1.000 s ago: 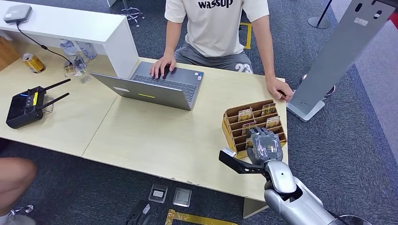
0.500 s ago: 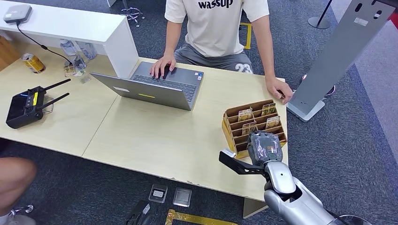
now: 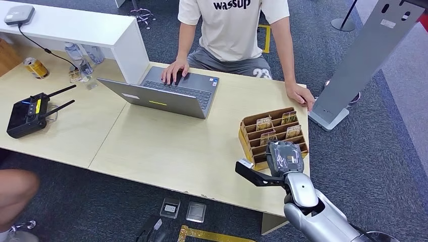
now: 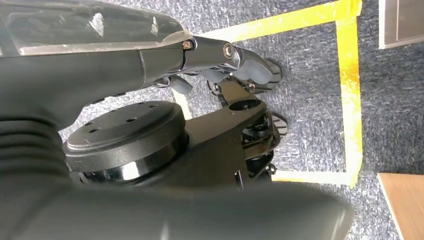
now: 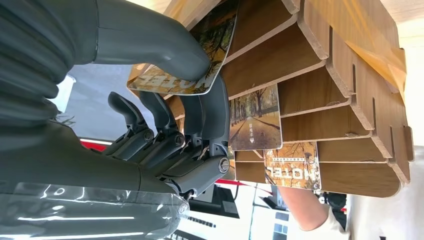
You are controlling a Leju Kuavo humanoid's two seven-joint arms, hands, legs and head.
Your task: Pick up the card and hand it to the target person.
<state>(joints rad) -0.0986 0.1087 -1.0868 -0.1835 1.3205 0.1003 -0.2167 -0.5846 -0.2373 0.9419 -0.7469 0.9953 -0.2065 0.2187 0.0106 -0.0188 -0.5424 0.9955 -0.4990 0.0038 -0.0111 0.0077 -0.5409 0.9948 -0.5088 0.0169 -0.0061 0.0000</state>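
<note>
The right hand (image 3: 285, 158) is seen lower right of the head view, over the near rows of the card rack (image 3: 250, 132). In the right wrist view a card (image 5: 192, 55) is pinched between thumb (image 5: 150, 40) and fingers (image 5: 210, 115), still partly in its slot. Other cards (image 5: 255, 124) sit in the rack. The person (image 3: 232, 27) is seated at upper centre, behind the laptop (image 3: 161, 96). The left hand (image 4: 235, 67) is curled in, holding nothing, over carpet.

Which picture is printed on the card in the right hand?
Autumn trees, on the card; right wrist view.
</note>
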